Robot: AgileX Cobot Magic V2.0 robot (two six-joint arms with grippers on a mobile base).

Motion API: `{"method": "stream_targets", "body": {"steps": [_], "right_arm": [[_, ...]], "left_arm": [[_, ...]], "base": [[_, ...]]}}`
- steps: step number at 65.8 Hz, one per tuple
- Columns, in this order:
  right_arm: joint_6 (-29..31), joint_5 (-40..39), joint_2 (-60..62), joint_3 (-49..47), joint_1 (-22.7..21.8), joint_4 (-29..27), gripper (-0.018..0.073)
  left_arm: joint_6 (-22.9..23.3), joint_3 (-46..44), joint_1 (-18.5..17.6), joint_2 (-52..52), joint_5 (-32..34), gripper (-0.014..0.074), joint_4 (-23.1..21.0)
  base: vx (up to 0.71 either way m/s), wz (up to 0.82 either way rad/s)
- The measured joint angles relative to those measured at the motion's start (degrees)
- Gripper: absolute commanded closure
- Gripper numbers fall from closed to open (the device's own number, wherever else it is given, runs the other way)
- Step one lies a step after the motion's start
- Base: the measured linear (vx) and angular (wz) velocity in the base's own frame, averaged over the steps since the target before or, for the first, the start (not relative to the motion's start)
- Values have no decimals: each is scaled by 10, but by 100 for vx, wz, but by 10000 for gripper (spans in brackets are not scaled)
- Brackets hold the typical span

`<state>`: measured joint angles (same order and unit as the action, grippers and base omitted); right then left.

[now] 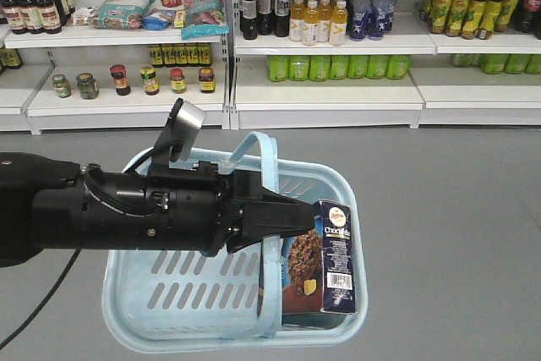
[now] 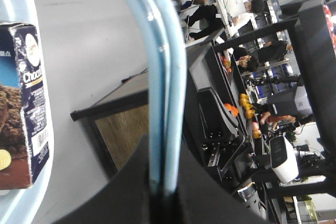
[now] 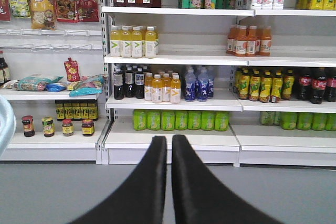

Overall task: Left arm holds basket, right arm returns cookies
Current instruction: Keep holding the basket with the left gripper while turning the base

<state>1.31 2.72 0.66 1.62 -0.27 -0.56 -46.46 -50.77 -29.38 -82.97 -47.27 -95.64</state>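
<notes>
The left arm enters the front view from 9 o'clock and extends level toward the centre. Its left gripper is clamped on the hoop handle of the light blue basket, with a silver-topped camera bracket standing up at 12 o'clock above the wrist. In the left wrist view the handle runs from 12 o'clock down into the narrow slot between the two dark fingers, which press against it on both sides. The cookies, a dark navy carton, stand upright inside the basket at its 3 o'clock end, with the printed face toward the camera and the carton just beside the end wall. In the left wrist view the same carton appears at 9 o'clock, against the basket rim. The right gripper shows only in its own wrist view. Its two black fingers rise from 6 o'clock and are drawn together with only a thin seam between them and nothing gripped. It faces the store shelves of bottled drinks at 12 o'clock. A sliver of the basket edge shows at 9 o'clock.
</notes>
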Motion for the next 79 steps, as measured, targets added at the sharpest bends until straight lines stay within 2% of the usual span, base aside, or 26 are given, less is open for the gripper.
{"method": "stream_targets", "body": {"steps": [79], "right_arm": [[0, -1, 0, 0, 0, 0, 570]], "left_arm": [[0, 0, 0, 0, 1, 599, 0]], "base": [[44, -3]]}}
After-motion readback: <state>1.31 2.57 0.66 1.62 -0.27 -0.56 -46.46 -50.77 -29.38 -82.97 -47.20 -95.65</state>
